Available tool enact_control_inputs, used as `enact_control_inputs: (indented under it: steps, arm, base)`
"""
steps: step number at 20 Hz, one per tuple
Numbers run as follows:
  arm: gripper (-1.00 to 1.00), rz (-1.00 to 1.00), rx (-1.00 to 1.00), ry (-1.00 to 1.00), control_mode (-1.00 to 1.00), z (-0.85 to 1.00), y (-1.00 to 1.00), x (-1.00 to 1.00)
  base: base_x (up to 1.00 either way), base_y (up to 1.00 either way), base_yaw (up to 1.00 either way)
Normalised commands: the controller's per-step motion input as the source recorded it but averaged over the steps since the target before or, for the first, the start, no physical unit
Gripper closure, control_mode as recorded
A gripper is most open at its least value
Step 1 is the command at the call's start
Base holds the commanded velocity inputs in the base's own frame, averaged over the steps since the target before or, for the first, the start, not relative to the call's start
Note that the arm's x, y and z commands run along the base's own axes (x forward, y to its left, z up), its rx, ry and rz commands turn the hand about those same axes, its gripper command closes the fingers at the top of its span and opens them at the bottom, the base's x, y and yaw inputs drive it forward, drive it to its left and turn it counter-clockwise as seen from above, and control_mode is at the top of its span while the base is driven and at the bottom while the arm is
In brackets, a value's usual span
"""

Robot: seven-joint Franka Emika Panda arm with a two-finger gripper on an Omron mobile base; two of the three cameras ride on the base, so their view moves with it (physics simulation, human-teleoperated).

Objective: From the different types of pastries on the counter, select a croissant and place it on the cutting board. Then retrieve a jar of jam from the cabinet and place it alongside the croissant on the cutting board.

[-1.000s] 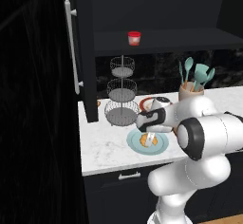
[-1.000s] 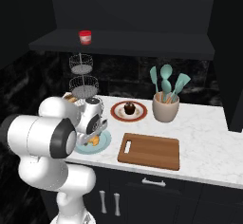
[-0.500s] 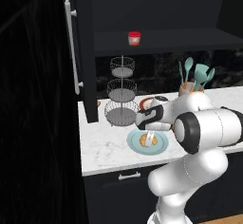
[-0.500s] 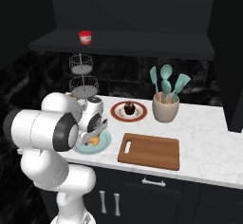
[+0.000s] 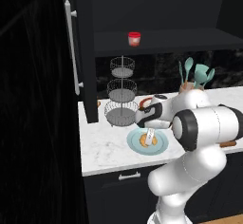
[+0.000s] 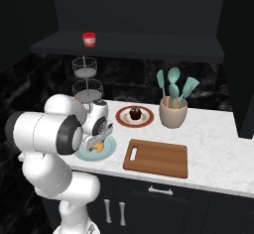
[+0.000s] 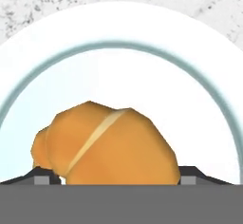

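Gripper (image 7: 114, 178) down over the light-blue plate (image 7: 199, 76), fingers spread wide; one dark fingertip (image 7: 40, 174) at the left edge of the croissant (image 7: 107, 144), the other at its right edge. Croissant sits between them, resting on the plate; not clamped as far as can be seen. From the left base view the gripper (image 5: 150, 140) points down at the plate (image 5: 161, 147), croissant (image 5: 144, 141) under it.

Plate (image 6: 106, 151) lies on the marble counter (image 6: 218, 144), left of the cutting board (image 6: 156, 158), board bare. Chocolate pastry (image 6: 135, 113) on a red-rimmed plate (image 6: 121, 118) behind. Jar of jam (image 6: 89, 39) up on the cabinet shelf (image 6: 149, 47). Utensil crock (image 6: 172, 115) right of the pastry.
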Motion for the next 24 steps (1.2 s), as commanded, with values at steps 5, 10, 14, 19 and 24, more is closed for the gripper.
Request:
enact_control_inputs:
  steps: [5, 10, 14, 19, 24]
  arm:
    - [1.0, -0.01, 0.0, -0.02, -1.0, 0.3, -0.04, -0.09]
    - [1.0, -0.04, 0.0, -0.02, -1.0, 0.48, -0.17, -0.14]
    - [1.0, -0.08, 0.03, 0.0, -1.0, 0.23, -0.36, -0.05]
    - [1.0, -0.14, 0.07, 0.0, -1.0, 0.27, -0.5, -0.05]
    - [1.0, -0.12, 0.04, 0.0, -1.0, 0.13, -0.56, 0.0]
  base:
    - [0.0, 0.0, 0.0]
    - [0.0, 0.0, 0.0]
    - [0.0, 0.0, 0.0]
    - [0.0, 0.0, 0.0]
    - [0.0, 0.0, 0.0]
